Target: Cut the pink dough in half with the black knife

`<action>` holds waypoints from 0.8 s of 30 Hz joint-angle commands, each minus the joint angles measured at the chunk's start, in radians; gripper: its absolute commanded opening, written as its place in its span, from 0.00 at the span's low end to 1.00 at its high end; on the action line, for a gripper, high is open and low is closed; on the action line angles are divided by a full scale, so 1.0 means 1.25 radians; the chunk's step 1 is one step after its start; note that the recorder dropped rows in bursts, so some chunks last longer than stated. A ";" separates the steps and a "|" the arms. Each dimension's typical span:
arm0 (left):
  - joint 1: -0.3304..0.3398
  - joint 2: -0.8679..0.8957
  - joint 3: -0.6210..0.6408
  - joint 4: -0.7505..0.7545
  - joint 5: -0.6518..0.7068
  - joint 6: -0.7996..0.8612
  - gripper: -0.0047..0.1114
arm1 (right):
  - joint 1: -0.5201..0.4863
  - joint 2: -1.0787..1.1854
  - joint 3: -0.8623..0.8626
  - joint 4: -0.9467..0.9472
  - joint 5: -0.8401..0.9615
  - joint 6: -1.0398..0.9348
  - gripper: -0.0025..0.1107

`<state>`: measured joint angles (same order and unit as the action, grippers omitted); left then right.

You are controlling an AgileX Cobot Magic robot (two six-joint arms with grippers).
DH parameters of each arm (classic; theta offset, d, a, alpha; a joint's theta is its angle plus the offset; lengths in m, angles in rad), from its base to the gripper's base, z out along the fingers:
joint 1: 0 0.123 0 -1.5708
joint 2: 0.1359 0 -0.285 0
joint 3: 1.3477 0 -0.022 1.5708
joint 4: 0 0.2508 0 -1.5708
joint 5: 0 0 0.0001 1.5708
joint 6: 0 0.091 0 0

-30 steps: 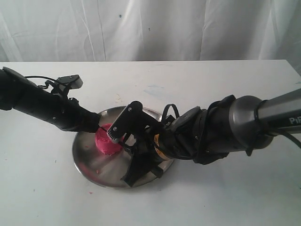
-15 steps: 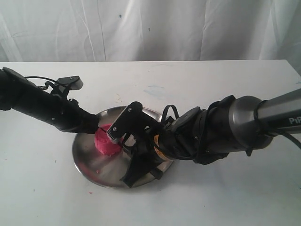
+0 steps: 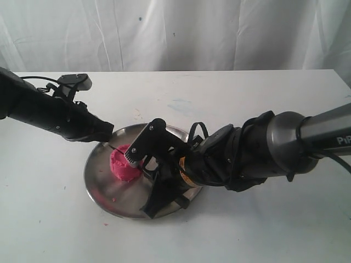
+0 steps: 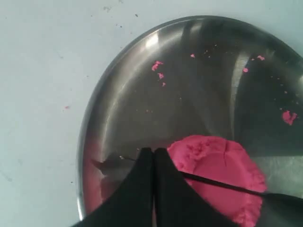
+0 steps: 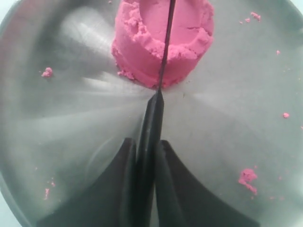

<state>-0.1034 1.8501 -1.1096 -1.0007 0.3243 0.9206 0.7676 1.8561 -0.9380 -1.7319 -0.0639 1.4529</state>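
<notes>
I see my right gripper [image 5: 144, 156] clenching the knife [image 5: 163, 56] across the pink dough [image 3: 124, 163] on the plate [image 3: 104, 189] mid-desk, while my left gripper [image 4: 152, 163] hovers pinched on the knife's other end.

White tabletop [image 3: 230, 90] — matte, faintly smudged near its middle, spanning the exterior view edge to edge. Behind it a white cloth backdrop [image 3: 181, 33] hangs in soft vertical folds, a few small dark specks on it. Light even and diffuse — shadows weak.
</notes>
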 commanded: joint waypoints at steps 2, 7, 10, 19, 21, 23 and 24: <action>-0.001 0.025 0.003 -0.010 -0.011 0.002 0.04 | 0.002 0.002 0.004 -0.010 -0.019 0.001 0.02; -0.001 0.034 0.002 -0.052 -0.017 0.039 0.04 | 0.002 0.002 -0.001 -0.010 -0.019 0.001 0.02; -0.001 0.034 0.002 -0.080 -0.014 0.066 0.04 | 0.002 0.002 -0.006 -0.010 -0.019 0.001 0.02; -0.001 0.037 -0.025 -0.069 0.044 0.078 0.04 | 0.002 0.002 -0.006 -0.010 -0.019 0.001 0.02; -0.001 0.055 -0.020 -0.055 0.044 0.076 0.04 | 0.002 0.002 -0.006 -0.010 -0.019 0.001 0.02; -0.001 0.076 -0.015 -0.055 0.035 0.076 0.04 | 0.002 0.002 -0.005 -0.010 -0.019 0.005 0.02; -0.001 0.084 -0.015 -0.055 0.035 0.076 0.04 | 0.002 0.002 -0.005 -0.010 -0.019 0.007 0.02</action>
<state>-0.1034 1.9378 -1.1367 -1.0721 0.3578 1.0100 0.7676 1.8578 -0.9438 -1.7319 -0.0715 1.4529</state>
